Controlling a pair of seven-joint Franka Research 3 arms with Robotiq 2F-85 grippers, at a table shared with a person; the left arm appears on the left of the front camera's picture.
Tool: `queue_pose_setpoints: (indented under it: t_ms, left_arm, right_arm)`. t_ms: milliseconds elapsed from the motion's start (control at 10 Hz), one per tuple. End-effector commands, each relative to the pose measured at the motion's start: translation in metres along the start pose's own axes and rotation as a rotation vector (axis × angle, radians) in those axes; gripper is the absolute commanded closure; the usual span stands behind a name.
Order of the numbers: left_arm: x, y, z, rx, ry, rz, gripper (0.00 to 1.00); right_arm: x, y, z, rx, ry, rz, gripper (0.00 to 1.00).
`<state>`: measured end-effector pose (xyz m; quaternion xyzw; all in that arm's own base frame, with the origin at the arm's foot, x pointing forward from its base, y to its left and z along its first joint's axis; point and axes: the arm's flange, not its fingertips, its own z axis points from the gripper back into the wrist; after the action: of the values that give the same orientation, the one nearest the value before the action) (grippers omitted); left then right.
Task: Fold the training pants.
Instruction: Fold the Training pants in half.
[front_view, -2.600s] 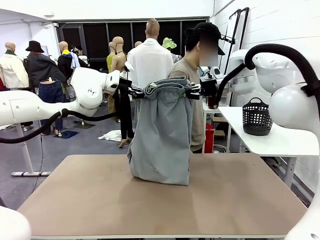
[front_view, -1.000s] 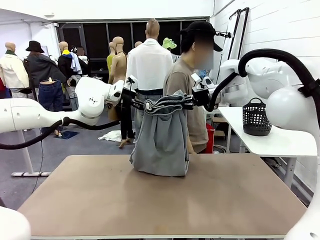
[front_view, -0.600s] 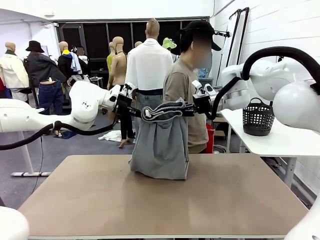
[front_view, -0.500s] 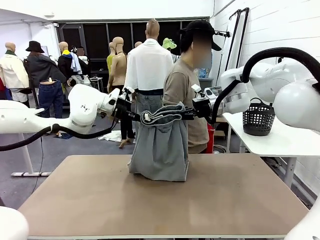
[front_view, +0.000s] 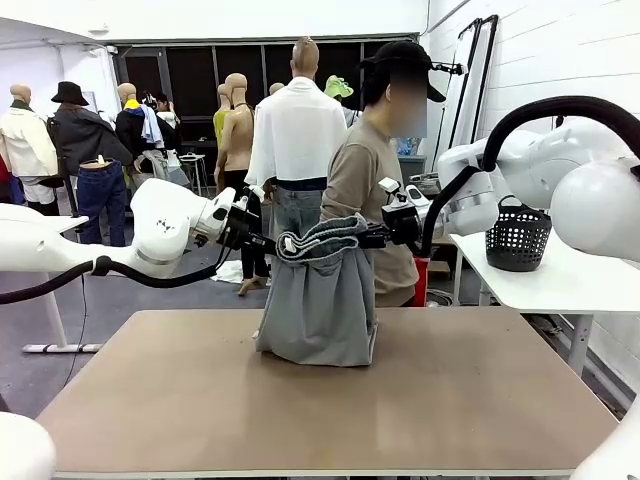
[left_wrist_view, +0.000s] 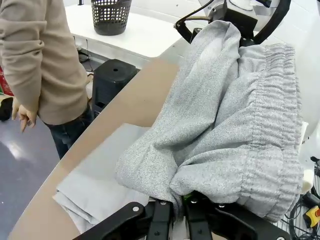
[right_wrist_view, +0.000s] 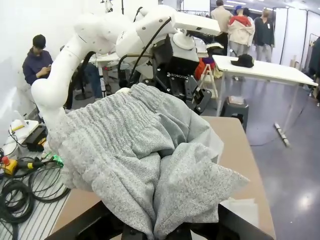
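The light grey training pants (front_view: 322, 295) hang by their gathered waistband between my two grippers above the far middle of the table, and their lower part lies bunched on the tabletop. My left gripper (front_view: 276, 243) is shut on the waistband's left end. My right gripper (front_view: 368, 237) is shut on the right end. In the left wrist view my left gripper (left_wrist_view: 174, 204) pinches the bunched pants (left_wrist_view: 225, 135). In the right wrist view the pants (right_wrist_view: 150, 165) drape over my right gripper (right_wrist_view: 150, 232) and hide its fingertips.
A person in a tan top (front_view: 375, 170) stands just behind the pants at the table's far edge. A white side table (front_view: 540, 275) with a black basket (front_view: 514, 236) stands at the right. The brown tabletop (front_view: 320, 410) lies bare in front of the pants.
Both grippers have come down with the waistband, and more of the pants has settled onto the table. The waistband has bunched closer together.
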<state>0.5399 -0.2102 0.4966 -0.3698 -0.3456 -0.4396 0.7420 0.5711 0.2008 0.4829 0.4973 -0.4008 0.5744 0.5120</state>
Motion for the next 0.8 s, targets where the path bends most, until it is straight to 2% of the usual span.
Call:
queue_pose_setpoints:
  t_ms: [0, 400, 500, 700]
  left_arm:
    - [0.003, -0.001, -0.002, -0.012, -0.003, -0.003, 1.00]
    - [0.003, -0.001, -0.002, -0.012, -0.003, -0.003, 1.00]
    - [0.000, -0.001, -0.001, -0.002, 0.000, 0.000, 1.00]
    - [-0.013, -0.008, 0.001, -0.028, 0.045, 0.086, 1.00]
  right_arm:
    - [0.001, 0.000, 0.000, -0.001, -0.002, 0.000, 1.00]
    - [-0.002, -0.001, 0.003, -0.004, 0.000, -0.003, 1.00]
    - [-0.009, -0.004, 0.004, -0.021, -0.015, -0.041, 1.00]
    - [-0.031, 0.004, 0.000, -0.022, -0.088, -0.135, 1.00]
